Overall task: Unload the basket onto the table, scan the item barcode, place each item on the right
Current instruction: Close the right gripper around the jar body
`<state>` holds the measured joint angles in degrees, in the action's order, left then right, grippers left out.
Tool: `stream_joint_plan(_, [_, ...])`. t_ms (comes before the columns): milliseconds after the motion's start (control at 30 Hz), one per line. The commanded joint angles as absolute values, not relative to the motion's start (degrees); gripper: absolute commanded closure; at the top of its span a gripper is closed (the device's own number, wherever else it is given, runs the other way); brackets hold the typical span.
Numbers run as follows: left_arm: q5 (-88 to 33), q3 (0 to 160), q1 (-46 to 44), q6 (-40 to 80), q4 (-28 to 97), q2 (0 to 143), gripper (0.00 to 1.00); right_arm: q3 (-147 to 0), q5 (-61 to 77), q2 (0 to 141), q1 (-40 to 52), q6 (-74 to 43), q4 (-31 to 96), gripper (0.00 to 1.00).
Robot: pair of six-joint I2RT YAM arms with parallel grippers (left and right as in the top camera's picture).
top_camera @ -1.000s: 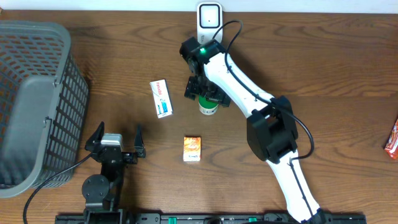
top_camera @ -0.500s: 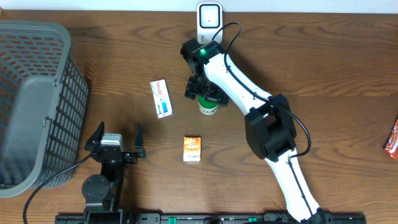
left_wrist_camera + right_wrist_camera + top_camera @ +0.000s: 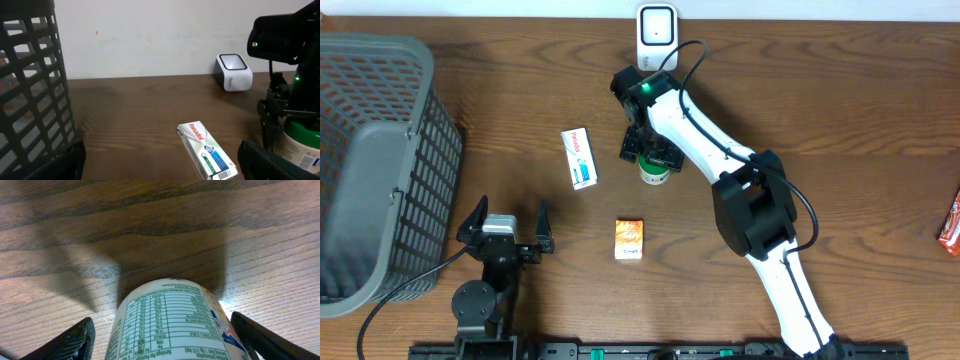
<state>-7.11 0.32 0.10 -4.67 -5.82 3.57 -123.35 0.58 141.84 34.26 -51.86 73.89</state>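
Observation:
A green-capped bottle (image 3: 654,173) with a white printed label (image 3: 170,317) stands upright on the table, in front of the white barcode scanner (image 3: 657,30). My right gripper (image 3: 649,150) reaches down over it. Its fingers (image 3: 70,342) stand on either side of the bottle with a narrow gap showing on each side, so it is open around the bottle. My left gripper (image 3: 505,228) rests open near the front left edge with nothing between its fingers. In the left wrist view the bottle (image 3: 300,145) shows at the far right, under the right arm.
A white Panadol box (image 3: 580,158) lies left of the bottle, its barcode end towards my left gripper (image 3: 162,162). A small orange box (image 3: 630,240) lies in front of the bottle. A grey mesh basket (image 3: 430,130) fills the left side. A red packet (image 3: 950,225) lies at the right edge.
The right gripper's fingers have narrowed around the bottle and the arm has shifted slightly. The left arm and the other items have not moved.

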Motion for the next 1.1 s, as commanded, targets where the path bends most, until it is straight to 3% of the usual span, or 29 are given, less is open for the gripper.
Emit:
stream_joint_plan(0, [-6.61, 0.27, 0.03, -4.38, -6.00, 3.25, 0.04, -121.32, 0.78, 143.15, 33.95, -51.81, 74.17, 0.22])
stream_joint_plan(333, [-6.61, 0.27, 0.03, -4.38, -6.00, 3.25, 0.04, -121.38, 2.07, 143.13, 33.93, -51.11, 75.96, 0.31])
stream_joint_plan(367, [-6.61, 0.27, 0.03, -4.38, -6.00, 3.25, 0.04, -121.38, 2.04, 143.13, 33.95, -51.03, 76.09, 0.27])
stream_joint_plan(400, [-6.61, 0.27, 0.03, -4.38, -6.00, 3.22, 0.04, -121.38, 2.04, 143.13, 33.93, -50.35, 76.12, 0.08])
stream_joint_plan(433, [-6.61, 0.27, 0.03, -4.38, -6.00, 3.22, 0.04, -121.38, 2.00, 143.13, 33.93, -49.93, 76.14, 0.01])
stream_joint_plan(1067, [-6.61, 0.27, 0.03, -4.38, -5.98, 3.25, 0.04, -121.40, 3.31, 141.03, 34.35, -49.67, 77.17, 0.01])
